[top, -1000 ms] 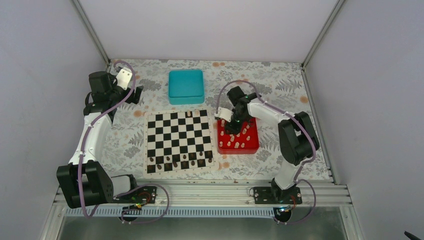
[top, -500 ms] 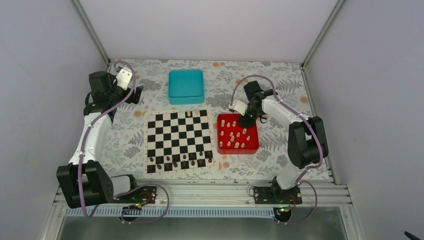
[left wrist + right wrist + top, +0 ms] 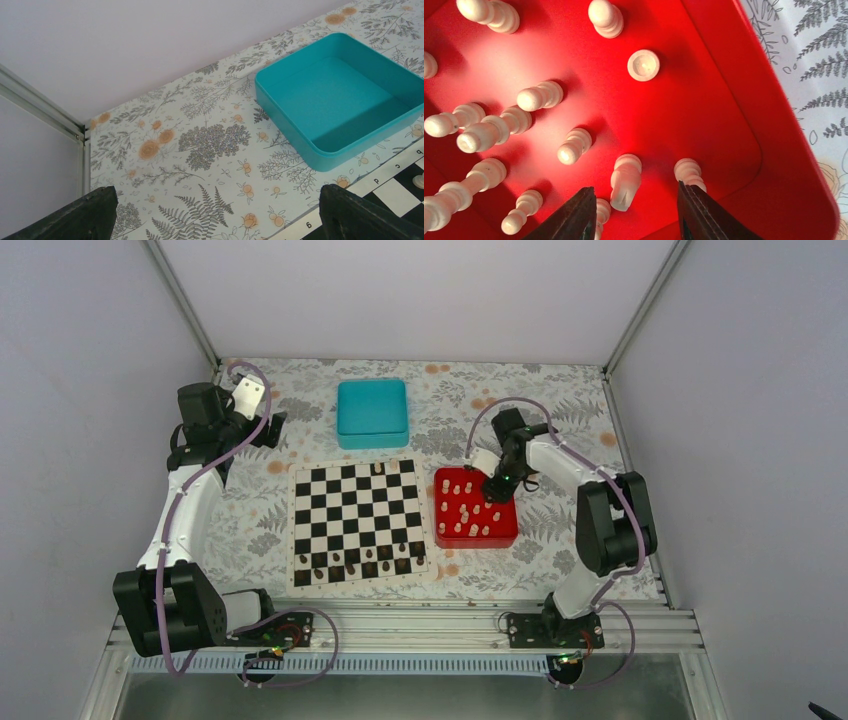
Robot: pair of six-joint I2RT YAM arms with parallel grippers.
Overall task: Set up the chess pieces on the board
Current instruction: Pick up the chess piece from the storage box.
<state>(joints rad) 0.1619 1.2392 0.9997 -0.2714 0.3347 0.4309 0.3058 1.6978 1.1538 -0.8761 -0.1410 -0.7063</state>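
Observation:
The board (image 3: 350, 505) lies mid-table with dark pieces along its near rows and a cream piece (image 3: 378, 469) on its far row. Several cream chess pieces (image 3: 465, 515) stand or lie in the red tray (image 3: 505, 532). My right gripper (image 3: 496, 486) hovers over the tray's far right corner. In the right wrist view it (image 3: 635, 194) is open, with a cream piece (image 3: 625, 181) standing loose between the fingers. Another piece (image 3: 688, 171) sits against the right finger. My left gripper (image 3: 274, 428) is open and holds nothing at the back left, its fingers (image 3: 95, 212) spread over the tablecloth.
An empty teal box (image 3: 372, 412) sits behind the board, its near wall (image 3: 300, 132) close in the left wrist view. The board's corner (image 3: 395, 192) shows there too. The enclosure walls are close on both sides.
My right gripper has moved from the tray's far left side to its far right corner. The left arm has not moved.

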